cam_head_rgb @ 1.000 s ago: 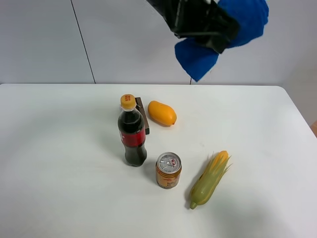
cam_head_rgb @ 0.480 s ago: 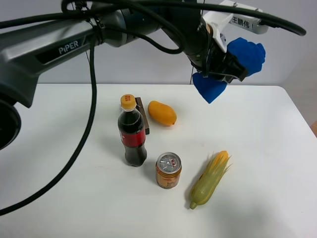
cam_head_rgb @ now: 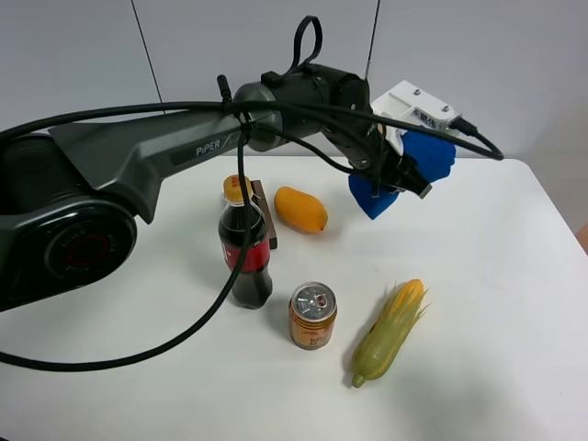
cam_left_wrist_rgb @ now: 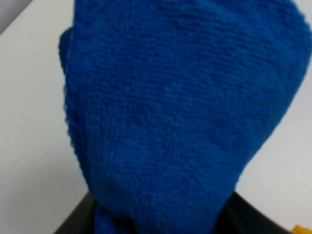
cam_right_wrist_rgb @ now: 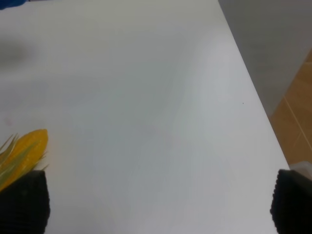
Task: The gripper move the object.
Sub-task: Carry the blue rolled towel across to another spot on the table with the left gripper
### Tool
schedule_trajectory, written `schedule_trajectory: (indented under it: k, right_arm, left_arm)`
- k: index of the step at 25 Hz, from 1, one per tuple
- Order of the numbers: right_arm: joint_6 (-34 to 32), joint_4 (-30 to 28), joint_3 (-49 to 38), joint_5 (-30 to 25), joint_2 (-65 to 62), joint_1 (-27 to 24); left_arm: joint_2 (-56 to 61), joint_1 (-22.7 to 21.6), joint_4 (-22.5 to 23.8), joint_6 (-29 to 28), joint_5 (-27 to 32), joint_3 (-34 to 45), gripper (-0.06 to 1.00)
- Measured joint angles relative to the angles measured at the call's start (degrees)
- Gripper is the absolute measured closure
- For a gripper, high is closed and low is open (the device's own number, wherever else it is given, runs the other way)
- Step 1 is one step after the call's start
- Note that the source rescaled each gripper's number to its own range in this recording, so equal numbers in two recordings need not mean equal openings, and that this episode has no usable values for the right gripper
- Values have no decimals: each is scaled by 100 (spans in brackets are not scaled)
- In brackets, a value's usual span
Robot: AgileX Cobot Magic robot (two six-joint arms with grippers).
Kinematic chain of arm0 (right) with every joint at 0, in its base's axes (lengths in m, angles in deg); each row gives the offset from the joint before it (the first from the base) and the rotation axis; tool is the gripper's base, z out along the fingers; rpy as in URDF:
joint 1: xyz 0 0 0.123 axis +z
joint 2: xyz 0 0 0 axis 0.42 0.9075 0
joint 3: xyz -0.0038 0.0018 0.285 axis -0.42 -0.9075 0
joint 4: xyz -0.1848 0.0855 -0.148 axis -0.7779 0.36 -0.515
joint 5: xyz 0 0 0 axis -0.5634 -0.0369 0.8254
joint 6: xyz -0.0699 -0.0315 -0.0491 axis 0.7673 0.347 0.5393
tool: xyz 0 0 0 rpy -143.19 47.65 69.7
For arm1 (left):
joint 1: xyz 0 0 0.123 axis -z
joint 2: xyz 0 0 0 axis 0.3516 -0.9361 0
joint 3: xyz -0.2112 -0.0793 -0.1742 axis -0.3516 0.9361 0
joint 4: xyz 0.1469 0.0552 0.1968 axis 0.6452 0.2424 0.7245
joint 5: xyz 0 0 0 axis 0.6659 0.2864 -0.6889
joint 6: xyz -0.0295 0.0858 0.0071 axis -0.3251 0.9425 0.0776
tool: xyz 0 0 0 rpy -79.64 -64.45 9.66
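From the 9 o'clock edge of the high view, the dark grey left arm (cam_head_rgb: 138,154) stretches across above the white table (cam_head_rgb: 110,358). Near the table's middle stands a cola bottle (cam_head_rgb: 246,248) with a yellow cap, and a small brown block (cam_head_rgb: 265,213) sits just behind it at 12 o'clock. An orange-yellow mango (cam_head_rgb: 300,209) lies at 1 o'clock from the bottle, and an upright can (cam_head_rgb: 312,317) stands at 4 o'clock from it. A green-husked corn cob (cam_head_rgb: 389,333) lies at 3 o'clock from the can. At 2 o'clock from the mango, the left gripper (cam_head_rgb: 404,180) has its jaws clamped on the pinched middle of the blue object (cam_head_rgb: 428,156), with a lobe bulging on either side. I cannot tell whether the lower lobe touches the table. The right gripper (cam_right_wrist_rgb: 156,204) shows only in its wrist view, its jaws spread wide over bare table with the corn's tip beside one finger.
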Motion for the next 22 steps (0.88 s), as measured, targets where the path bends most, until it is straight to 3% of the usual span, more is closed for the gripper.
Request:
schedule_trajectory:
  k: [6,18,22]
  right_arm:
    - [0,0,0,0,0,0]
    - [0,0,0,0,0,0]
    - [0,0,0,0,0,0]
  left_arm:
    - [-496,-36,32,-25,197,0,94]
    - [-788,-36,427,-42,1392,-10,94]
    - [-788,-36,520,-42,1512,-10,94]
